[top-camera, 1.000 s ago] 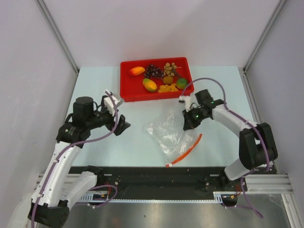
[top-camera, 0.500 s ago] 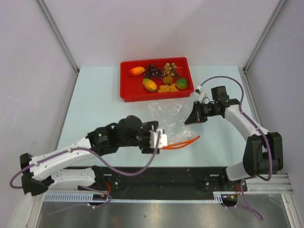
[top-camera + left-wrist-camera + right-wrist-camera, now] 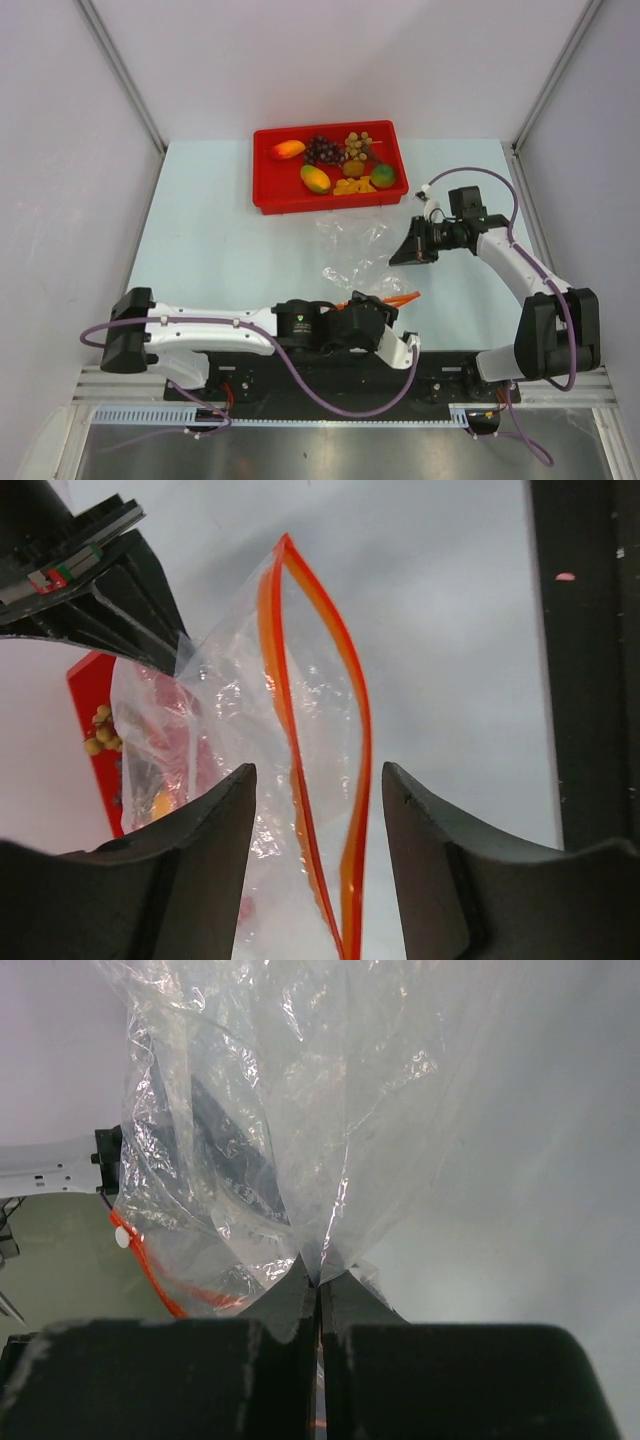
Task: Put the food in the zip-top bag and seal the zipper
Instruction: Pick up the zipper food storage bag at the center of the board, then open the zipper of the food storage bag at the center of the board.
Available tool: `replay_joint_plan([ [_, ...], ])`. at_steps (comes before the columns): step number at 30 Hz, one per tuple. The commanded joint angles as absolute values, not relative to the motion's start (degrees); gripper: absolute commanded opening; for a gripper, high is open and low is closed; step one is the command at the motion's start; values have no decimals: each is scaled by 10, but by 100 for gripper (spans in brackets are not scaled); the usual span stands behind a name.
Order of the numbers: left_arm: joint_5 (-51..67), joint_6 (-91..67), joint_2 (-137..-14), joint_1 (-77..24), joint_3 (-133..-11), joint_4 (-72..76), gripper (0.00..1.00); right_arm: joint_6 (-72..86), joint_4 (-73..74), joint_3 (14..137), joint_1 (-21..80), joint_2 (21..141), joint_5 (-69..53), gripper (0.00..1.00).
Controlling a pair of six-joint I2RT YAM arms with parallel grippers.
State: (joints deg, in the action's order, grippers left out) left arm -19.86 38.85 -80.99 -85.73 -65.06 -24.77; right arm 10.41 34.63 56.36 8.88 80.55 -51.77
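The zip-top bag point(image 3: 355, 255) is thin, clear and crinkly, and it catches the light in sharp creases. It lies on the pale, smooth surface point(image 3: 220, 230) between my two hands. Its zipper point(image 3: 364, 740) is a narrow red-orange strip, bowed into a long pointed loop, so the mouth gapes.

My left hand point(image 3: 318, 780) is about half open, its dark fingers standing on either side of the near end of that loop. I cannot tell whether they touch the strip. My right hand point(image 3: 320, 1275) is clamped flat on a pinch of the clear film at the bag's far side, lifting it into folds.

The food sits in the glossy red tray point(image 3: 290, 204) at the far edge: two mangoes point(image 3: 315, 179), the knobbly purple grapes point(image 3: 322, 150), the tan ball cluster point(image 3: 357, 142), the green fruit point(image 3: 383, 176) and the orange chunks point(image 3: 350, 186). Bare surface lies to the left of the bag. The black rail point(image 3: 300, 375) runs along the near edge.
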Motion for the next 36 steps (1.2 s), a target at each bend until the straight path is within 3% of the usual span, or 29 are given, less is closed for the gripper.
replay_joint_plan([
  [1, -284, 414, -825, -858, -672, -211, 57, 121, 324, 548, 89, 775, -520, 0],
  [5, -323, 429, -854, -846, -657, -190, 47, 122, 324, 545, 89, 767, -525, 0],
  [7, -323, 406, -861, -827, -671, -199, 26, 119, 328, 547, 90, 763, -525, 0],
  [8, -316, 392, -864, -820, -683, -211, 7, 118, 327, 548, 88, 758, -520, 0],
  [9, -291, 372, -864, -803, -697, -225, 0, 117, 327, 550, 88, 758, -518, 0],
  [11, -258, 292, -864, -779, -753, -274, 0, 116, 328, 582, 81, 765, -502, 21],
  [12, -239, 262, -866, -753, -774, -292, 0, 113, 345, 602, 74, 772, -502, 49],
  [13, -209, 201, -865, -740, -811, -317, 0, 106, 355, 628, 49, 780, -508, 67],
  [14, -194, 171, -865, -727, -829, -328, 0, 105, 362, 675, 31, 786, -521, 92],
  [15, -180, 140, -863, -702, -846, -337, 0, 105, 371, 701, 11, 795, -530, 99],
  [18, -143, 9, -836, -665, -876, -299, 0, 122, 365, 764, -83, 779, -555, 100],
  [22, -193, -129, -799, -656, -878, -209, 0, 173, 308, 748, -179, 708, -573, 99],
  [24, -199, -153, -800, -654, -885, -171, 0, 180, 296, 735, -204, 679, -593, 94],
  [32, -322, -263, -948, -653, -1040, -250, 1, 202, 301, 688, -184, 553, -590, 71],
  [36, -353, -275, -995, -654, -1082, -250, 0, 234, 296, 672, -142, 523, -547, 68],
])
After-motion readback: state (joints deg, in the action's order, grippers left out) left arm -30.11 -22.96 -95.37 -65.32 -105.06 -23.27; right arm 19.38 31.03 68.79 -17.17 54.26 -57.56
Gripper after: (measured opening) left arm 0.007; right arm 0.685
